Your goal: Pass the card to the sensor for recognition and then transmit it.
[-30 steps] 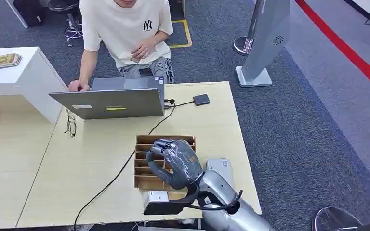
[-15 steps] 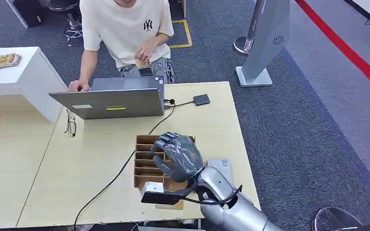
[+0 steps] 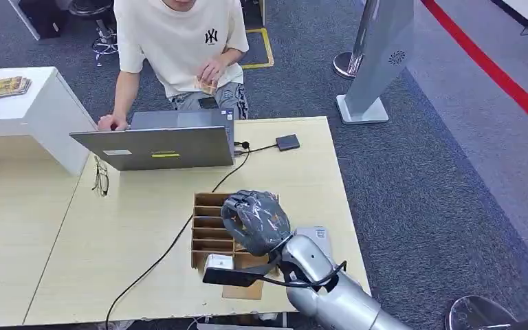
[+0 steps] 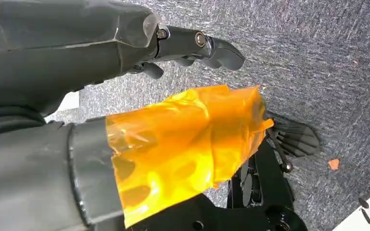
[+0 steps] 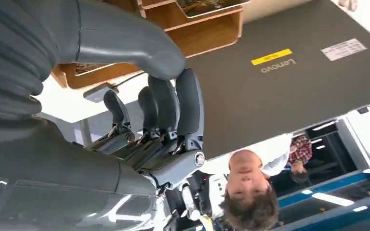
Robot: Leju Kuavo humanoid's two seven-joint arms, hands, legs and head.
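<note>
My right hand (image 3: 256,221) hovers over the right part of the wooden slotted card box (image 3: 206,201), back upward. In the right wrist view its fingers (image 5: 166,103) are curled in close under the thumb with nothing between them. A card (image 5: 207,5) lies in one of the box's slots. The small black sensor (image 3: 287,142) sits at the table's far edge, wired to the laptop (image 3: 155,146). The person (image 3: 179,34) behind the laptop holds a yellowish card (image 3: 205,85). My left hand (image 4: 125,96) hangs over carpet, fingers apart, holding nothing.
A black cable (image 3: 172,244) runs from the laptop across the table to the near edge. A pair of glasses (image 3: 100,177) lies left of the laptop. A grey-white device (image 3: 314,236) sits right of the box. A white cabinet (image 3: 34,110) stands at the left.
My right hand has come down a little above the box and its fingers are still curled in. The person's hand has lifted a card a little.
</note>
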